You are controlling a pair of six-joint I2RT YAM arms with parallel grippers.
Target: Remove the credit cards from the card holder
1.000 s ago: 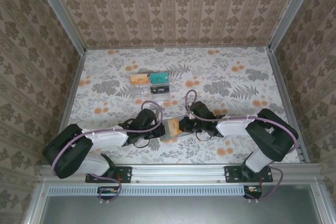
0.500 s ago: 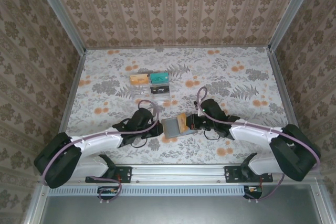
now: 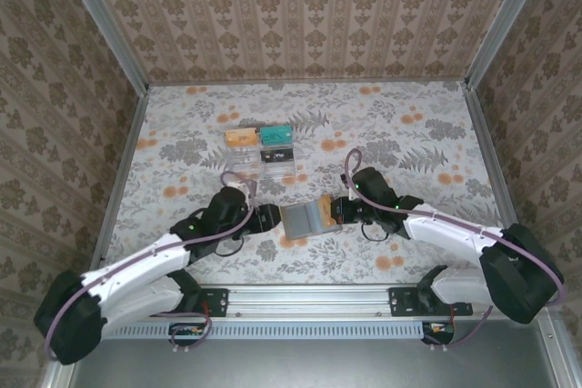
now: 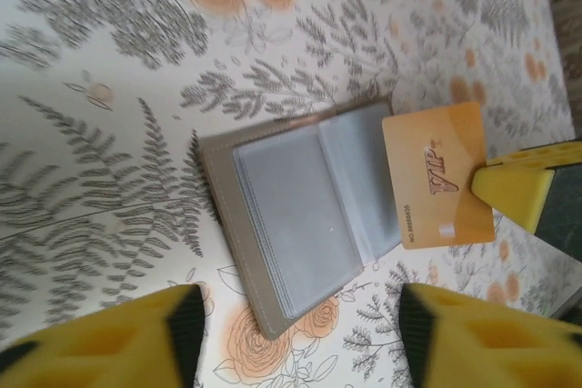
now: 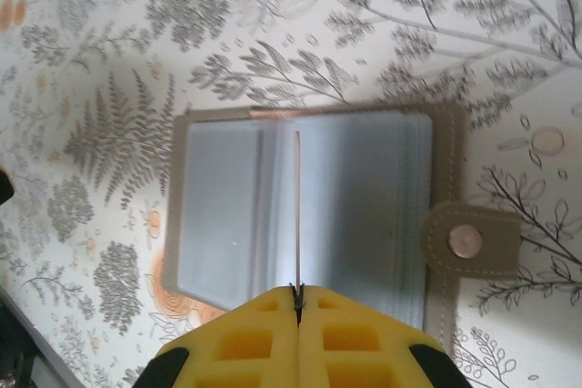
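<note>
The card holder (image 3: 297, 223) lies open on the flowered table, its grey sleeves (image 4: 296, 211) facing up. My right gripper (image 3: 337, 213) is shut on an orange credit card (image 4: 435, 174) at the holder's right edge. In the right wrist view the card (image 5: 297, 211) stands edge-on over the holder (image 5: 364, 197), pinched between the yellow pads of the gripper (image 5: 297, 295). Whether the card's far edge still sits in a sleeve I cannot tell. My left gripper (image 4: 300, 333) hangs open just left of the holder, touching nothing.
A clear acrylic stand (image 3: 262, 146) with coloured cards sits behind the holder, towards the back. The holder's snap tab (image 5: 468, 241) sticks out on its right side. Patterned walls close the table in on three sides.
My left gripper has opened, let go of the card holder and risen. The right gripper has pulled the orange card out to the right.
</note>
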